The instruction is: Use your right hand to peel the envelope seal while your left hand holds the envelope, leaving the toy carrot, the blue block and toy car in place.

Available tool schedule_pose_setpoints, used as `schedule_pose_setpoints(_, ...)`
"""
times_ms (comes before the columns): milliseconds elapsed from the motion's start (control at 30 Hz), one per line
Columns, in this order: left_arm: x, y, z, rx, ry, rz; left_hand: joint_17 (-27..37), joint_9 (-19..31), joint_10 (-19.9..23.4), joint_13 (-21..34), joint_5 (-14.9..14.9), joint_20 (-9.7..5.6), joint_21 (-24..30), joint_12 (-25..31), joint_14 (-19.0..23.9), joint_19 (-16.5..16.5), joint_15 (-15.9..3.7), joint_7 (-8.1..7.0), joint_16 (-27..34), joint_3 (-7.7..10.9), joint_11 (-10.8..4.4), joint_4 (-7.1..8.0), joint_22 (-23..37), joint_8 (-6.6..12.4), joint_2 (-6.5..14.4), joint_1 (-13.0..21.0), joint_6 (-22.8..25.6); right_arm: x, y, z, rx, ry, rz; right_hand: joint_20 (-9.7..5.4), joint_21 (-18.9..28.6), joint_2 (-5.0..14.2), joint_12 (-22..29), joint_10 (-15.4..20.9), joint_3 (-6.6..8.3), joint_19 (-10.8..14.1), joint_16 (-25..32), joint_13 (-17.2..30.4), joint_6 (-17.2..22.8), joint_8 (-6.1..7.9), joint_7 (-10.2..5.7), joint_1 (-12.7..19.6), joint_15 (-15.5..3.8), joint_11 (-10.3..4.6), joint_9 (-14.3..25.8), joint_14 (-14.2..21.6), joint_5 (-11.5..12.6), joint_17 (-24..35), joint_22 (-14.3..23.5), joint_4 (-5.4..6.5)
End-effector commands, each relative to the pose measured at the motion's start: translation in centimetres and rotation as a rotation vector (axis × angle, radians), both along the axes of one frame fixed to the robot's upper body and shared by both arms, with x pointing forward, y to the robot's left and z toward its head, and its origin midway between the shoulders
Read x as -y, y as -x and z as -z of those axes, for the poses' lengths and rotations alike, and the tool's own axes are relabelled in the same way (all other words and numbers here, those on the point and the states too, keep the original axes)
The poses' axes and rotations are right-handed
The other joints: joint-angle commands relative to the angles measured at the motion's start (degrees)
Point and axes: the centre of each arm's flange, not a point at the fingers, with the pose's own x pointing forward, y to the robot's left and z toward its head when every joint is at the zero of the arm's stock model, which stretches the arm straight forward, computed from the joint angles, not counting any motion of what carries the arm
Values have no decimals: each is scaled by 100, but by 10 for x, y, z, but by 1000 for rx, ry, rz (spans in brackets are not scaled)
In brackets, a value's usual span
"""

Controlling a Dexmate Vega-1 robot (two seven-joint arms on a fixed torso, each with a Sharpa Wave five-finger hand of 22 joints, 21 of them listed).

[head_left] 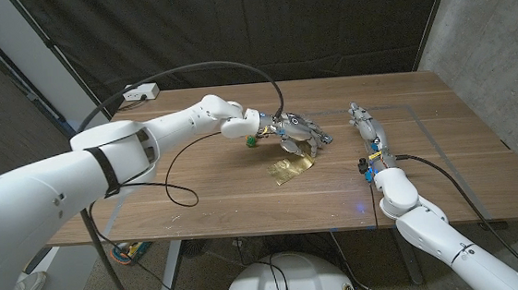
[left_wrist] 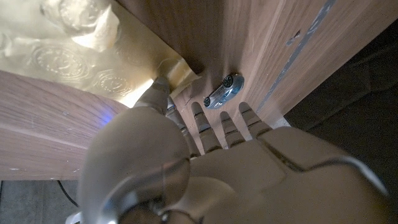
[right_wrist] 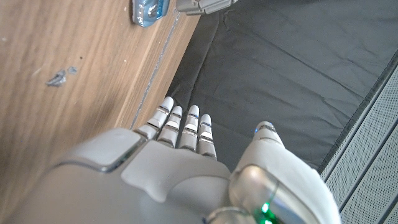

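A crumpled gold envelope [head_left: 293,167] [left_wrist: 74,56] lies at the table's middle. My left hand [head_left: 295,128] [left_wrist: 205,155] hovers over its far edge with fingers spread; the thumb [left_wrist: 157,94] touches a folded corner of the envelope and grips nothing. A small silver-blue toy car [left_wrist: 224,90] [right_wrist: 149,9] lies just past the left fingertips. A small green thing [head_left: 251,143], the toy carrot it seems, peeks out beside my left wrist. My right hand [head_left: 367,127] [right_wrist: 186,134] stands to the envelope's right, fingers straight and together, holding nothing.
A white power strip [head_left: 139,93] sits at the back left corner. A black cable [head_left: 179,184] loops over the table's left part. Pale tape lines [head_left: 417,123] mark the table on the right. Dark curtains hang behind.
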Motion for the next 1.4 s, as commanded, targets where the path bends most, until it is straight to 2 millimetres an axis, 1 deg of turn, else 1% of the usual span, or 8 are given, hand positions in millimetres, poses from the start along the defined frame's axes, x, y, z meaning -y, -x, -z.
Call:
schedule_pose_setpoints(33,-15,-30,-20,-362,240,-266,19,76,88,-2,-15,54,54,41,102,80,-142,1349,45,85,32,8,16,29,28,97,1814,-2,-2,-2,2,-1,-1,-21,-4,4,8,53,1,30,-5,23,38,26,1,-49,-15,12,20,27,-21,14,26,-34)
schedule_pose_setpoints(300,-26,-48,-30,-657,455,-436,27,211,130,-4,-25,106,92,6,124,114,-16,1671,33,216,220,10,13,83,175,238,1648,-2,-2,-3,6,5,0,-22,-16,10,6,51,3,34,-7,23,36,24,-7,-48,-16,0,20,27,-20,13,26,-43)
schedule_pose_setpoints(533,-29,-52,-36,-771,543,-480,46,346,45,-1,-23,136,120,-66,82,118,54,1802,11,306,314,50,19,140,294,294,1471,-2,-3,-4,10,1,-4,-20,-28,13,4,51,3,35,-9,23,35,24,-6,-50,-3,-1,20,25,-19,13,27,-50)
schedule_pose_setpoints(733,-30,-53,-41,-823,590,-476,76,496,-8,12,-29,135,139,-115,7,91,96,1856,-10,355,373,140,31,180,385,269,1209,-2,-3,-4,19,0,-6,-20,-37,12,4,54,1,36,-9,23,39,25,-6,-54,-7,-4,20,29,-20,13,27,-55)
schedule_pose_setpoints(867,-31,-52,-43,-874,625,-468,125,749,-112,44,-9,148,151,-189,-118,-4,151,1917,-39,426,451,305,56,277,487,196,847,-2,-2,-3,24,-4,-6,-17,-41,11,4,55,0,38,-8,23,38,24,-5,-54,-16,-8,20,33,-20,13,27,-59)
schedule_pose_setpoints(1000,-33,-54,-45,-982,714,-460,168,959,-267,75,16,123,157,-253,-267,-105,221,1928,-88,508,463,458,81,432,539,144,745,-1,-1,-3,30,-7,-4,-21,-45,9,5,59,-2,42,-8,23,38,24,-4,-57,-16,-5,20,35,-20,13,27,-61)
schedule_pose_setpoints(1233,-36,-54,-58,-1097,835,-412,199,1168,-200,103,18,46,236,-213,-179,-54,139,1975,-73,595,440,545,115,635,500,132,742,-1,1,-3,40,-4,-1,-25,-54,11,6,64,-1,48,-7,23,38,24,-1,-56,-24,-5,20,43,-20,11,28,-70)
schedule_pose_setpoints(1400,-34,-49,-74,-1137,872,-354,216,1298,-268,121,18,72,255,-232,-201,-112,154,1987,-97,650,482,586,138,729,494,133,649,-1,1,-3,46,-7,2,-23,-60,11,5,64,1,51,-6,23,35,22,3,-51,-31,-9,20,49,-18,10,28,-77)
